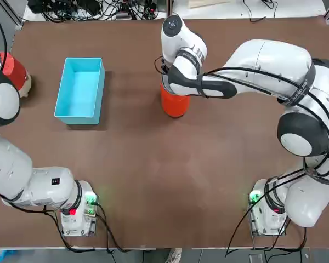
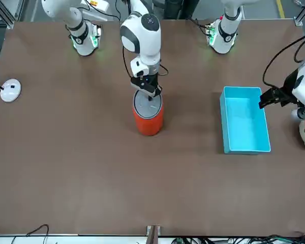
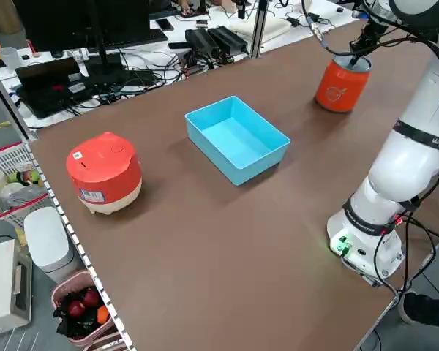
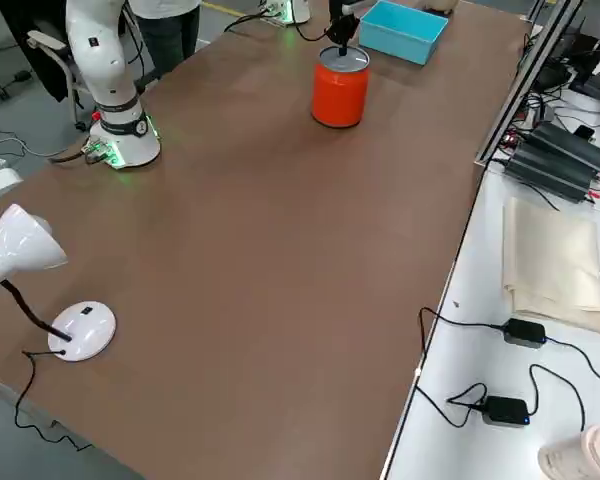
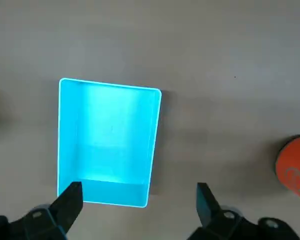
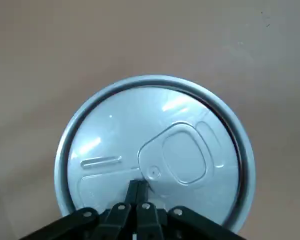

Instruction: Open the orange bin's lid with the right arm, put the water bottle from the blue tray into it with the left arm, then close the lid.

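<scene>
1 lid (image 6: 155, 150) lies directly beneath the pinched right claw (image 6: 138, 192).

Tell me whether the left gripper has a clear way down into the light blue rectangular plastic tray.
Probably yes: the open left gripper hangs above the light blue rectangular plastic tray, nothing between them.

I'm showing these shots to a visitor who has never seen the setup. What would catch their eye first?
Probably the orange bin near the table's middle, with the right claw shut and pressed down on its grey lid, which lies flat. Next, the blue tray on the robot's left, which is empty: no bottle shows in it. The left claw hangs open above the tray.
</scene>
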You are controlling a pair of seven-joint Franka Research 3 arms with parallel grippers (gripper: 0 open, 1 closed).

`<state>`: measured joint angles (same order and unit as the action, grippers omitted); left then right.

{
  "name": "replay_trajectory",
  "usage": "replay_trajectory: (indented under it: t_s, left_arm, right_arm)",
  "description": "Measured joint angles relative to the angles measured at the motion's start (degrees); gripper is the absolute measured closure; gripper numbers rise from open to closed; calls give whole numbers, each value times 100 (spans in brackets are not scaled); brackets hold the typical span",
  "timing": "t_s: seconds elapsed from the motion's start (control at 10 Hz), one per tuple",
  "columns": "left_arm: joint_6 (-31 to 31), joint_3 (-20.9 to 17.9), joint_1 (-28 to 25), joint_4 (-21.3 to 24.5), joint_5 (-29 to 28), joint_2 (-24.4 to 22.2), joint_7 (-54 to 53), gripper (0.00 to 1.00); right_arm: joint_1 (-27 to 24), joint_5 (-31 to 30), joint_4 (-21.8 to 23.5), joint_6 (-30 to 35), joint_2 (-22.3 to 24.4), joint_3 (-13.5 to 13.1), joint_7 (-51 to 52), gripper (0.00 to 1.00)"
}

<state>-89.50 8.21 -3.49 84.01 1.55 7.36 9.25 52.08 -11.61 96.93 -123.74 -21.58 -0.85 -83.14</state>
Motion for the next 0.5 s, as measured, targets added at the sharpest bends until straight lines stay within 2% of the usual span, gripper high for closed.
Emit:
replay_trajectory:
  t_s: [0.3,0.5]
  left_arm:
    - [-84,-14,-57,0,-32,0,-224,0]
    - [-194,-14,-124,-1,-39,-1,-481,0]
  right_arm:
    - [-18,1,-132,219,-6,-54,2,99]
    - [-183,41,-515,658,11,-82,83,99]
